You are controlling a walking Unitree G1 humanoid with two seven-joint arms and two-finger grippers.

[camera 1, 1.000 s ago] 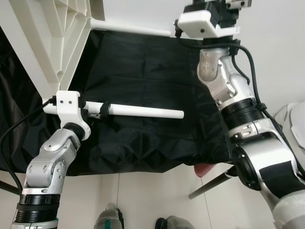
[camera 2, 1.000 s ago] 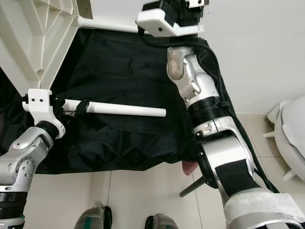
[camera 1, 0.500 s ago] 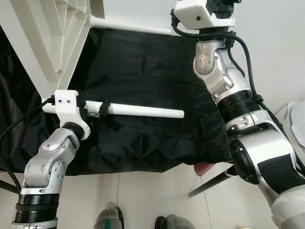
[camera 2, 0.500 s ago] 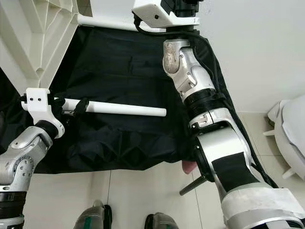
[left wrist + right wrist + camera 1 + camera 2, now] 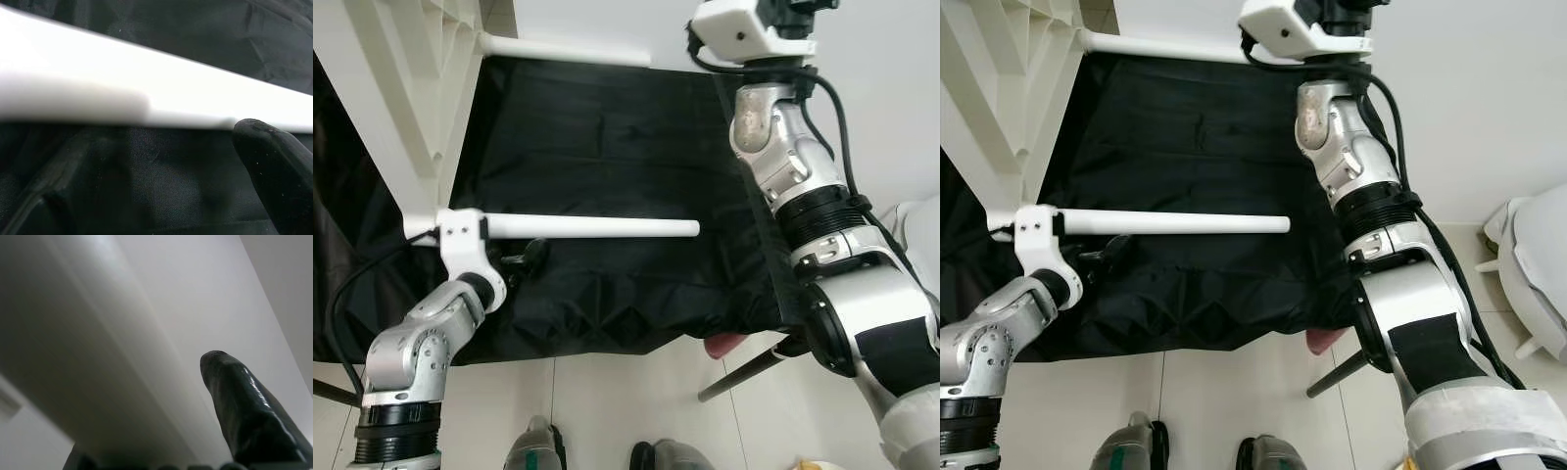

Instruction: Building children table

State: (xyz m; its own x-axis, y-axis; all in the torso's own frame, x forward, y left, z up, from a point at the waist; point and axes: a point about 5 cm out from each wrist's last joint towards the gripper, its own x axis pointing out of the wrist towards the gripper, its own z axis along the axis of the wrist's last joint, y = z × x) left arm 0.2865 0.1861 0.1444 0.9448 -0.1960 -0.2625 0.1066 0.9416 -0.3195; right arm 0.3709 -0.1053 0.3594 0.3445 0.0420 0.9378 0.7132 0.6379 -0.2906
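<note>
Looking down from the head camera: white table top (image 5: 406, 88) tilted at upper left, one white leg (image 5: 592, 227) projecting over black cloth (image 5: 607, 137); left gripper (image 5: 524, 257) hangs just below that leg, fingers released. Left wrist: leg (image 5: 156, 98) crosses above one black fingertip (image 5: 279, 166). Right wrist: one finger (image 5: 249, 406) beside a pale tube (image 5: 98, 357); right gripper's grasp cannot be told.

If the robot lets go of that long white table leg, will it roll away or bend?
The white table leg looks straight and stiff, so it probably won't bend. It is round and smooth, so loose on the black cloth it might roll. Its end seems to sit at the white tabletop, which may hold it.
</note>
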